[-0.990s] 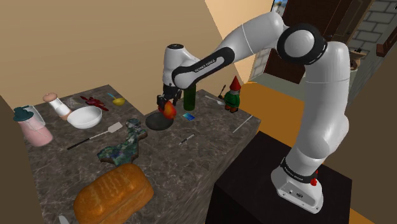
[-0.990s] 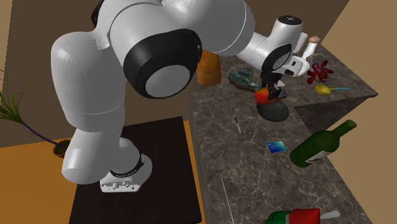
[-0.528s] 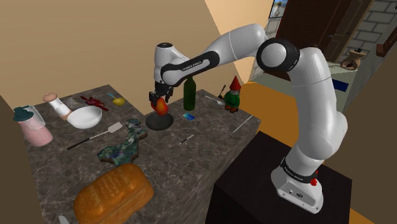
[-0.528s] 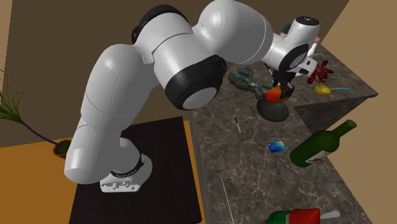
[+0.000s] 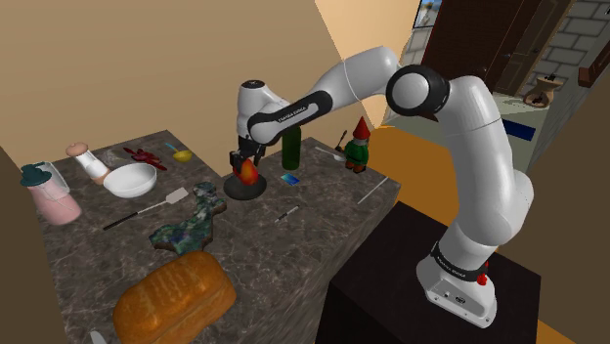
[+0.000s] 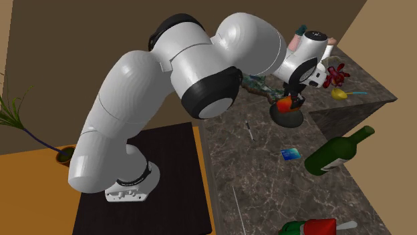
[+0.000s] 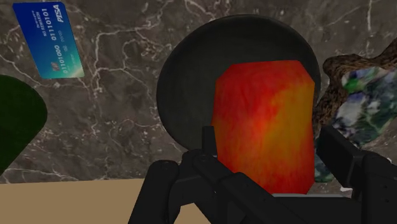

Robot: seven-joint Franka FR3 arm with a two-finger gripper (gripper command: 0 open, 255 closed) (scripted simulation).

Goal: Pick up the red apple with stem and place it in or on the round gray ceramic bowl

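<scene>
1. The gripper (image 5: 242, 164) is clamped on the red-orange apple (image 5: 248, 174), with a black finger (image 7: 343, 153) against each side.
2. The apple hangs just left of the shoulder view's middle, directly over the dark round bowl (image 5: 244, 189). I cannot tell whether the two touch.
3. A blue bank card (image 7: 56, 39) lies on the marble counter (image 5: 264, 244) near the bowl, by the green bottle (image 5: 291, 147).

The apple (image 7: 264, 121) hides much of the dark bowl (image 7: 191, 83); the wrist view's edge cuts the green bottle (image 7: 16, 127).
</scene>
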